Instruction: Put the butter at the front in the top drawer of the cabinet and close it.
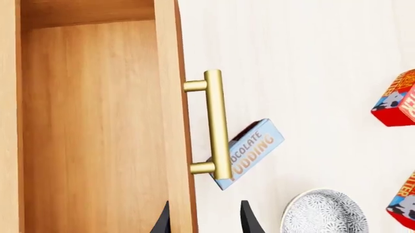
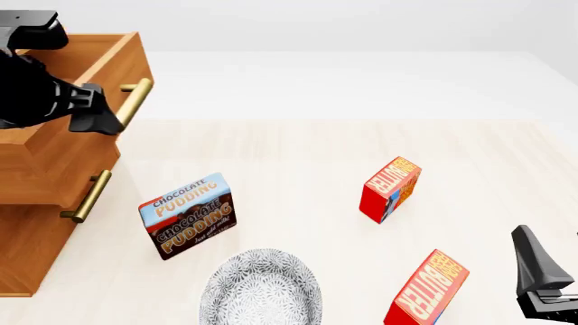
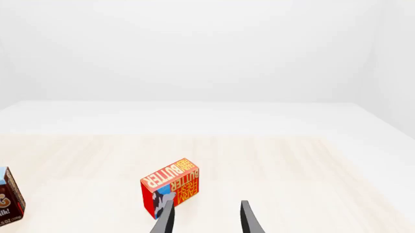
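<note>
The top drawer (image 2: 63, 101) stands open, your left gripper (image 1: 204, 221) spread-jawed above its front. The butter (image 2: 424, 291) stands at the tabletop's (image 2: 316, 183) front, beside your right gripper (image 3: 204, 218), jaws spread, empty. Next: grasp it, not its twin (image 2: 390, 189).

The cabinet (image 2: 36, 183) and its top drawer (image 2: 108, 57) are honey-brown wood with brass bar handles (image 2: 134, 101). Both butter cartons, front (image 2: 426, 290) and farther (image 2: 390, 189), are red with orange-yellow faces and yellow-orange lettering. The Chocolate Pudding box (image 2: 188, 215) is brown and light blue; the bowl (image 2: 260, 290) carries a grey-and-white speckled pattern.
</note>
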You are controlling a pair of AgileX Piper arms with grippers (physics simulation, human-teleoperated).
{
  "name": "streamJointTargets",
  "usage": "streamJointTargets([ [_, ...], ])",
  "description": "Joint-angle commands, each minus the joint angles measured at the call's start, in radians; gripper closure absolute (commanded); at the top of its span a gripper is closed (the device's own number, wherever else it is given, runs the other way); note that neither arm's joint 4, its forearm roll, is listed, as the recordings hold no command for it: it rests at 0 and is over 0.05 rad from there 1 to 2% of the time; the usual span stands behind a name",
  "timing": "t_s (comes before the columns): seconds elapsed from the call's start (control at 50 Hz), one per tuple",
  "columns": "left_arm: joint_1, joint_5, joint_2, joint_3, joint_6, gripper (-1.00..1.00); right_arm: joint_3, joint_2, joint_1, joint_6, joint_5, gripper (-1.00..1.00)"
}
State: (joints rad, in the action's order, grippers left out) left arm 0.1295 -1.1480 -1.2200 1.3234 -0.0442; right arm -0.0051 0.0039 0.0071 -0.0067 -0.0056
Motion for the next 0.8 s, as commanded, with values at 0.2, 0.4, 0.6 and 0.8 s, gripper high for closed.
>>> streamJointTargets([
  [0.2, 0.051, 0.004, -0.011, -0.001, -0.001, -1.0, 0.001, -0.001, -0.001, 0.001, 0.0, -1.0],
  [0.4, 0.082, 0.005, -0.006, -0.007, -0.016, -1.0, 0.001, -0.001, -0.001, 0.001, 0.0, -1.0],
  [0.6, 0.115, 0.007, -0.01, 0.0, -0.024, -1.0, 0.001, -0.001, -0.001, 0.001, 0.0, -1.0],
  [0.8, 0.161, 0.01, -0.01, 0.003, -0.046, -1.0, 0.001, -0.001, -0.001, 0.001, 0.0, -1.0],
])
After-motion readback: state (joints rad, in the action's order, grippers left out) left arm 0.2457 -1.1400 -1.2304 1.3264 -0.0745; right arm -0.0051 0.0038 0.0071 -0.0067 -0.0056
